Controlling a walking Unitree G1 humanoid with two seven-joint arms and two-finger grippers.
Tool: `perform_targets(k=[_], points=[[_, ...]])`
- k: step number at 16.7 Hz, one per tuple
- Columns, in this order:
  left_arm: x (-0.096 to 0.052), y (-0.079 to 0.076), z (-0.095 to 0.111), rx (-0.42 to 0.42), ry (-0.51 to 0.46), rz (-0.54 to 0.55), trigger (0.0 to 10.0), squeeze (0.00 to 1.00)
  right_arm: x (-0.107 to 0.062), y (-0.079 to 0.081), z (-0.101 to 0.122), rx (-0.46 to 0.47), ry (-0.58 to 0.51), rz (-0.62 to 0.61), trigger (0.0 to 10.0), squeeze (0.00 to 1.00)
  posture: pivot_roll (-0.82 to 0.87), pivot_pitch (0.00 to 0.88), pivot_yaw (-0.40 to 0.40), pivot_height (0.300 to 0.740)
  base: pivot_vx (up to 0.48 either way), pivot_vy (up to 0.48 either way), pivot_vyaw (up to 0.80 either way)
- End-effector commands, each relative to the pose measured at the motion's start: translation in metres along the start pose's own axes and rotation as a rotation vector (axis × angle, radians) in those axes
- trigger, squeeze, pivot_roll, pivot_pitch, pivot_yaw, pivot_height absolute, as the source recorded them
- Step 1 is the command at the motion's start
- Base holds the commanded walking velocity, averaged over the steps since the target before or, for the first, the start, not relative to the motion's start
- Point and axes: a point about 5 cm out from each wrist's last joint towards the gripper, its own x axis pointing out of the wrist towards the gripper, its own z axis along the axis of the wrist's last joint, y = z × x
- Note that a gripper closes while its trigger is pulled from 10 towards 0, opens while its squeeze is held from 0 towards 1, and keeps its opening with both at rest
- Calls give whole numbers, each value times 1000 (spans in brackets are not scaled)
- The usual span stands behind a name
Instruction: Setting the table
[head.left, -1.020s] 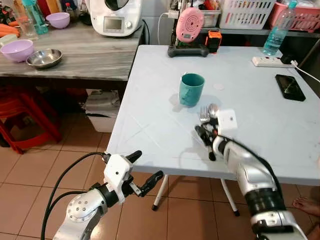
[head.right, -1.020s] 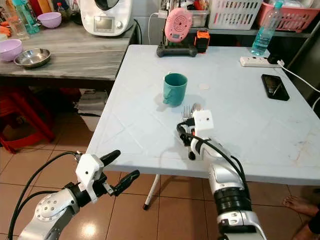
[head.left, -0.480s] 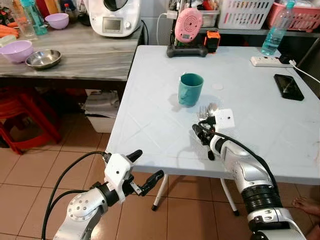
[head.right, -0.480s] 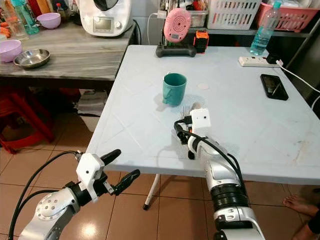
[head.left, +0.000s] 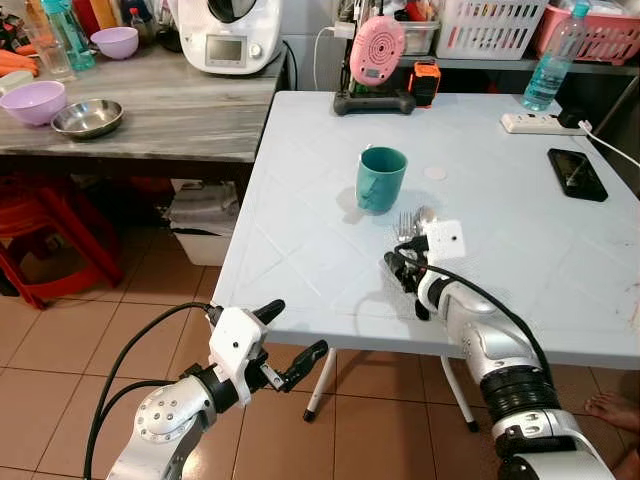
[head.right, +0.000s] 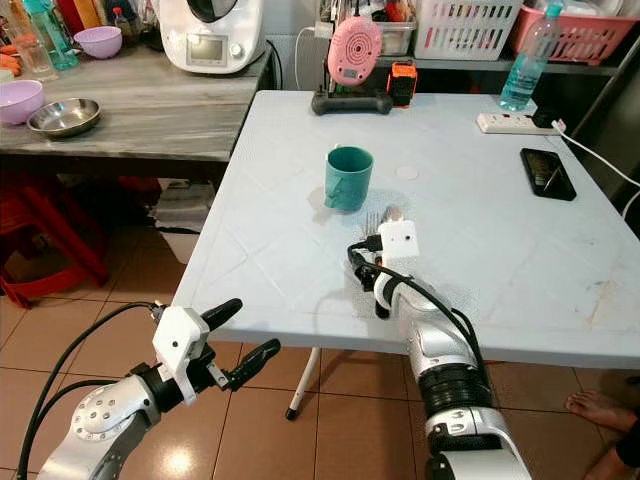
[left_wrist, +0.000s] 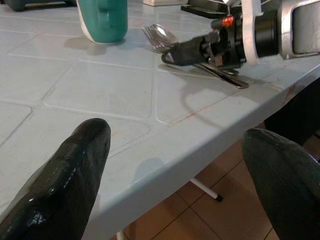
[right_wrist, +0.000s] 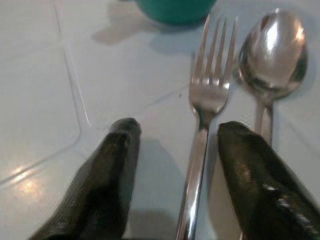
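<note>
Right wrist view shows the right gripper (right_wrist: 172, 170) low over the white table (head.left: 300, 230), its two black fingers (right_wrist: 102, 185) spread apart and holding nothing. A fork (right_wrist: 200, 140) lies flat on the table in the gap between them. A spoon (right_wrist: 270, 65) lies just beside the fork, and one finger covers part of its handle. A teal cup (head.left: 381, 179) stands upright a little way past the fork and spoon tips, not touching them.

Farther off on the table are a black phone (head.left: 578, 174), a white power strip (head.left: 540, 123), a water bottle (head.left: 550, 68) and a pink round gadget (head.left: 377, 50) on a black stand.

Off the table edge, the left gripper (head.left: 290, 345) hangs above the tiled floor (head.left: 60, 370), fingers wide apart and holding nothing. Beside the table is a grey counter (head.left: 170, 110) with bowls (head.left: 88, 116).
</note>
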Motion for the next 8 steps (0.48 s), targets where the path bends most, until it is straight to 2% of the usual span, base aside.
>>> perform_targets(k=[1, 7, 8], points=[[-1, 1, 0, 13, 6, -8, 10000, 0, 3, 0, 6, 3, -19, -9, 0, 0, 72, 57, 9, 740, 0, 0, 0], [1, 1, 0, 15, 10, -12, 10000, 0, 13, 8, 0, 14, 23, -18, 0, 0, 81, 55, 8, 740, 0, 0, 0], [4, 4, 3, 18, 9, -11, 10000, 0, 13, 8, -9, 22, 53, -25, 0, 0, 86, 48, 5, 740, 0, 0, 0]])
